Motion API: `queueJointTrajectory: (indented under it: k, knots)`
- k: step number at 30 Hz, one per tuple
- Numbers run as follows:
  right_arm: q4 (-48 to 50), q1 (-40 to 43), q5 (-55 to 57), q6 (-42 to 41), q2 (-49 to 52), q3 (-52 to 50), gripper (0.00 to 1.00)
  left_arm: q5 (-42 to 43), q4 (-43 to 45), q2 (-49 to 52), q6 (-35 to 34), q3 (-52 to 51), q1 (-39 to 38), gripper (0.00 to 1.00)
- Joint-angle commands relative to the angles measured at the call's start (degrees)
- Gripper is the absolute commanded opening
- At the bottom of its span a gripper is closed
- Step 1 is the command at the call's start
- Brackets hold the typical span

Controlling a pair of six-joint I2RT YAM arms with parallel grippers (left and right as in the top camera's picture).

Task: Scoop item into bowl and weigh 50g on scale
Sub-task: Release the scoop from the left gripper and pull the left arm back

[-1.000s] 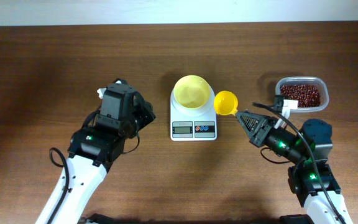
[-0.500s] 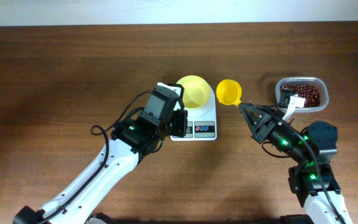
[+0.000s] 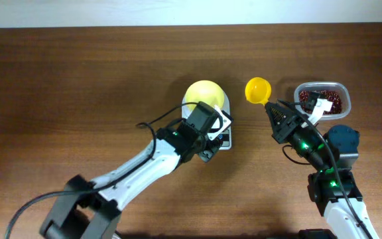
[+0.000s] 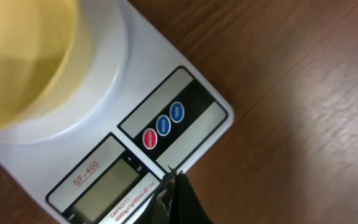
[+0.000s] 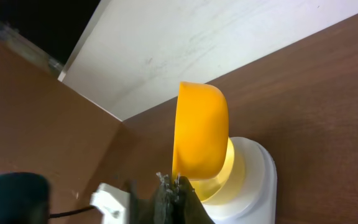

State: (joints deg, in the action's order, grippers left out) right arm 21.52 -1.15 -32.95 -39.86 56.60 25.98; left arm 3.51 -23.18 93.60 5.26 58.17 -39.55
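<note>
Shut and empty: left pincer (image 4: 174, 186), tips just over front edge of scale (image 4: 166, 68), beside display (image 4: 104, 186). A second ago it sat well left, part open. Likely about to switch on or tare. Buttons (image 4: 163, 124) just ahead; label reads "SF-400". Bowl (image 4: 23, 56) beyond, looks empty. Meanwhile right pincer (image 3: 272, 113), clamped on scoop (image 3: 258, 89), has swung off toward beans (image 3: 322, 99).

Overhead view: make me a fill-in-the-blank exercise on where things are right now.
The bowl sits on the ____.
The right jaws hold a yellow ____.
The beans lie in a clear ____.
Missing words: scale; scoop; tub.
</note>
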Motion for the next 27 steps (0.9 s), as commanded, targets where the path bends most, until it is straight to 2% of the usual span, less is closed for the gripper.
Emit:
queueJointTrajectory:
  k: [1,11,14,27]
  knots:
    - [0.4,0.5,0.7,0.7,0.0,0.3,0.04,-2.1,4.7,4.1,2.2,0.0,-0.2,0.0]
    - [0.4,0.5,1.8,0.7,0.0,0.3,0.04,-2.1,8.6,7.8,2.1,0.0,-0.2,0.0]
    - [0.4,0.5,1.8,0.7,0.0,0.3,0.04,-7.0,8.9,10.2,1.7,0.0,-0.2,0.0]
    - [0.4,0.5,2.2,0.7,0.0,0.3,0.04,-4.8,10.5,11.4,1.7,0.0,-0.2,0.0]
